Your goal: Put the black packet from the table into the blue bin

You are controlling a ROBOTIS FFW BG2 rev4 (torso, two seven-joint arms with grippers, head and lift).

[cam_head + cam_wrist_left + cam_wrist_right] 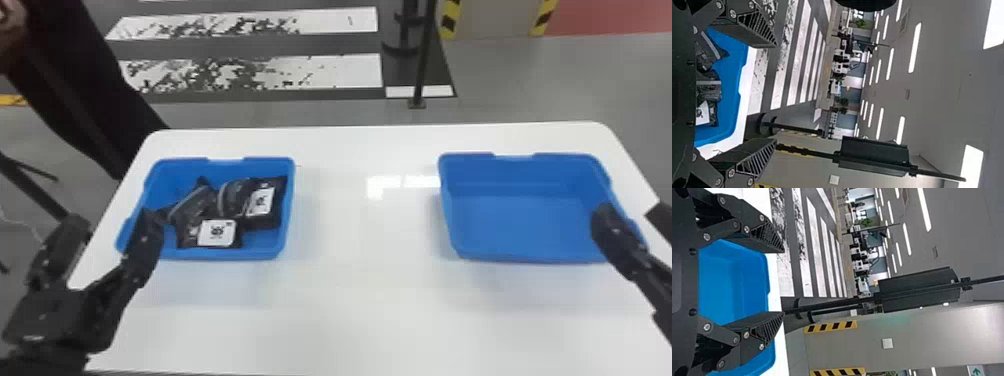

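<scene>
- Several black packets [216,212] lie inside left blue bin [225,253], on white table [360,310].
- Left gripper [115,218] at bin's outer side, fingers spread.
- Right gripper [628,212] at right blue bin's [525,225] outer side, fingers spread.

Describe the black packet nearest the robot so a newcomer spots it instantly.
On the white table, look at the blue bin on the robot's left. The near packet lies inside, white label facing up. Its label sits nearly parallel to the bin's near wall, while a farther packet, to the right, has a slanted one.
</scene>
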